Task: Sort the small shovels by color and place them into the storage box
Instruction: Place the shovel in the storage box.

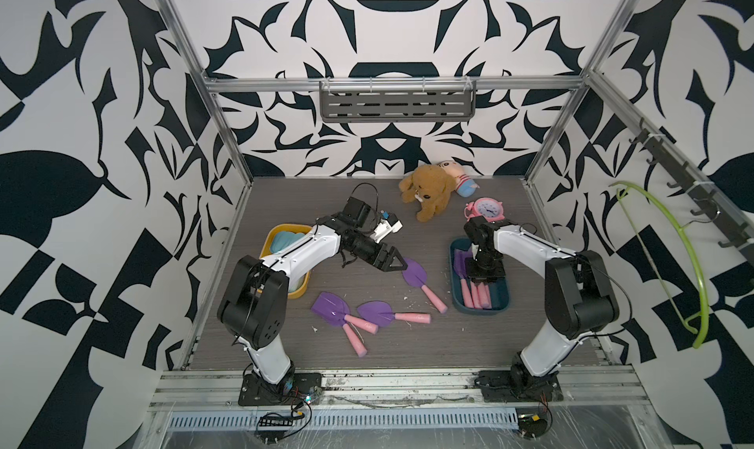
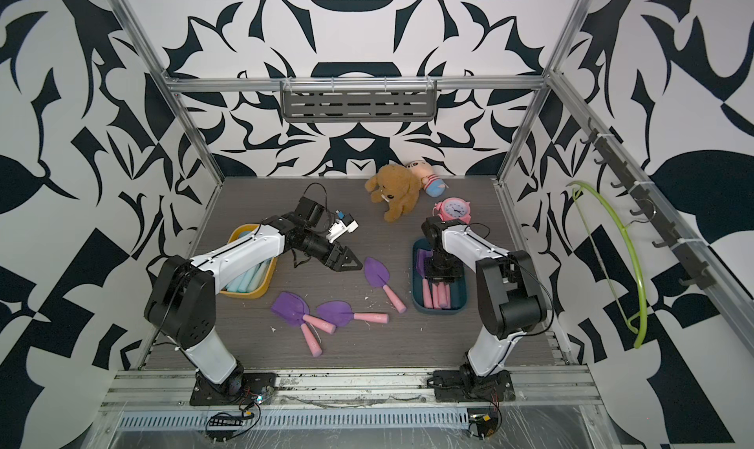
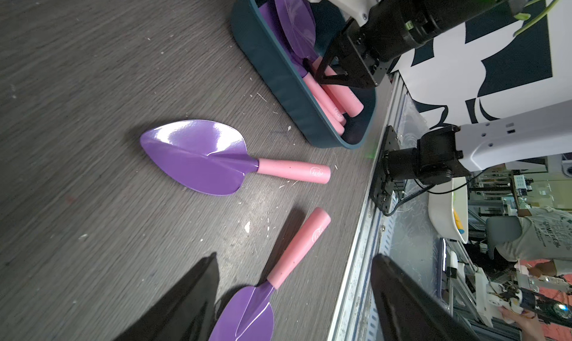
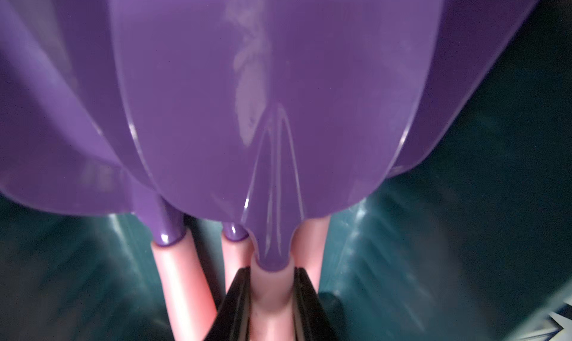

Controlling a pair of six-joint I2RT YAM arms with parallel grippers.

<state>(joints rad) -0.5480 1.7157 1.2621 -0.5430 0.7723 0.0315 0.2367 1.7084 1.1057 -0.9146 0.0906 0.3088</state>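
The grey wood-grain surface [image 1: 367, 357] sits inside black-and-white patterned walls. My left fingers [image 3: 185, 299] stand wide apart and hold nothing. They hover close to four loose purple shovels [image 1: 415, 276] lying on the surface. My right fingers [image 4: 238, 302] are down in the teal box [image 1: 456, 292], pinched narrow on the pink handle of a held shovel [image 4: 272, 107], among other purple ones. Blue shovels [image 1: 283, 239] lie in the yellow box [image 1: 300, 291].

No text reads clearly — a white logo on a pink shovel handle [image 3: 294, 169] is blurred; T-shirt [image 3: 544, 234] print likewise.
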